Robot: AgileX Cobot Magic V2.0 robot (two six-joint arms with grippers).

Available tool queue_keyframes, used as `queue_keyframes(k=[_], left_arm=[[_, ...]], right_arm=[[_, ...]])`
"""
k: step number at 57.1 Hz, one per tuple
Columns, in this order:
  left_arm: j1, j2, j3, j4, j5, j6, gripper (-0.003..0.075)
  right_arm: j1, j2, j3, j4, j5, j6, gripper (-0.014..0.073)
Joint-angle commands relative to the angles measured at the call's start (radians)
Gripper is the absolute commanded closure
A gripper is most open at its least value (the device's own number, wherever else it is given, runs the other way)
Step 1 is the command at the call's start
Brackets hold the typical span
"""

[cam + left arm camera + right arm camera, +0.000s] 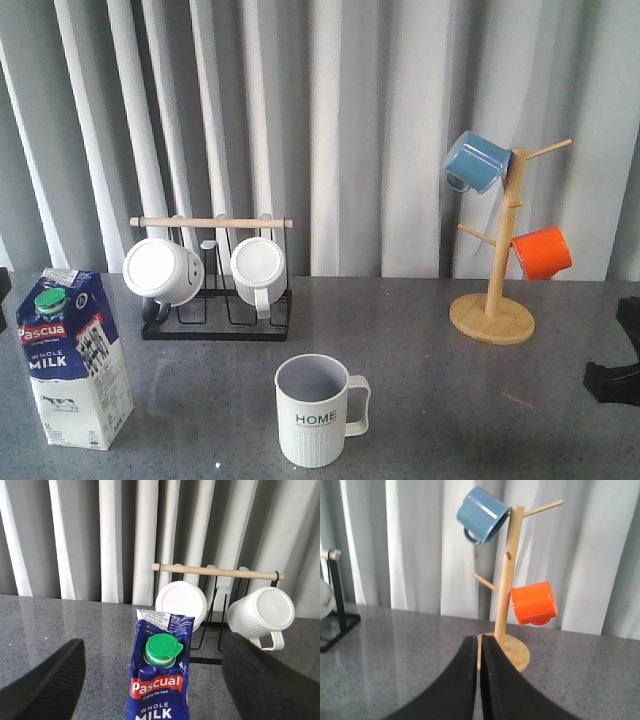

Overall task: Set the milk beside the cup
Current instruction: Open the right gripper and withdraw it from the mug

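While the right gripper [480, 680] sits clenched empty far across the table, the upright milk carton [75, 355] stands at the table's left, well apart from the HOME cup [315, 408], dead ahead between the left gripper's [152, 680] spread fingers, untouched.

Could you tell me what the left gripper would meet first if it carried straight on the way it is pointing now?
Most likely the milk: in the left wrist view the carton stands between the open left gripper's fingers, right ahead. Behind it are the rack's white mugs. Depth is hard to judge.
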Motion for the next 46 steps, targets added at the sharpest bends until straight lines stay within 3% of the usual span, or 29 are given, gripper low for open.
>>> queue_keyframes(k=[1,46], left_arm=[[-0.002,-0.015,-0.035,-0.002,-0.069,0.0,0.0187],[0.0,-0.015,-0.035,-0.002,-0.081,0.0,0.0187]], right_arm=[[-0.012,-0.039,-0.002,-0.013,-0.109,0.049,0.0603],[-0.012,-0.039,0.008,-0.014,-0.083,0.046,0.0602]])
